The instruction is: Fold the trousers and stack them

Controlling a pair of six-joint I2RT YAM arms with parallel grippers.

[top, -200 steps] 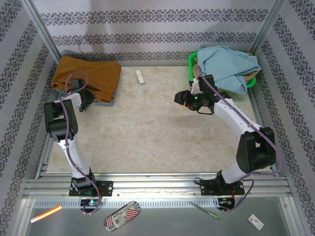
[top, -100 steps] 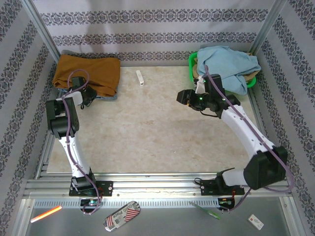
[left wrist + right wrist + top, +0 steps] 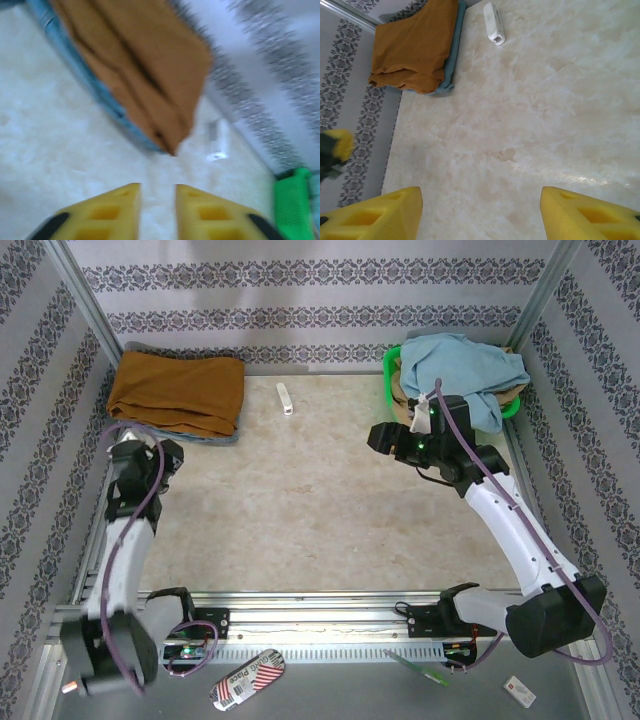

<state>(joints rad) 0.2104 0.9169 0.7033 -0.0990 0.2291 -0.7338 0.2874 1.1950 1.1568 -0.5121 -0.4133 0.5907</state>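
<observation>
Left wrist: left jaws narrowly parted, empty; folded trousers lie ahead, untouched, long axis slanting across. Right jaws spread wide, empty, well apart; left arm nearer.

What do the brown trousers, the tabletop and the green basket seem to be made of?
The trousers look like soft matte woven cloth, given the limp folds. The tabletop looks like marble-patterned stone or laminate, pale-veined with a slight sheen. The green basket seems rigid plastic, smooth and brightly coloured.
</observation>
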